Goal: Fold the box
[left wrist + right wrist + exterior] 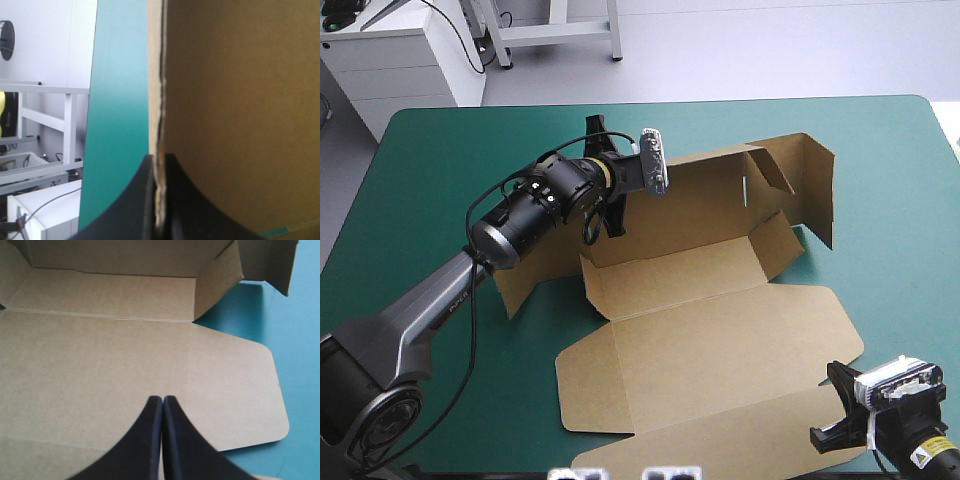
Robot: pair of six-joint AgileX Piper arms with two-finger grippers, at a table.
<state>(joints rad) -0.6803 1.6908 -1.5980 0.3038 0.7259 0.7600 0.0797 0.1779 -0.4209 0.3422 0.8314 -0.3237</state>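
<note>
- The box (720,330), brown board, sits about mid-worktop, partly set up and open.
- The back wall (705,195) is raised along the far side. The end wall (817,190) on the right also stands, with a shorter flap angled inward beside it.
- The lid (710,375) lies flat on the teal-green cover (900,150), reaching toward the near edge of the worktop.
- My left end effector (159,167) is at the far-left part of the box. Its black fingers (135,205) are nearly together, pinching a raw board edge between them. There is brown board to one side of that edge and cover to the other.
- My right end effector (162,401) is at the near right, by the lid's rounded corner. Its fingers are pressed together into a point and grip nothing.
- The flat lid and open tray lie ahead of it. It does not touch the board.
</note>
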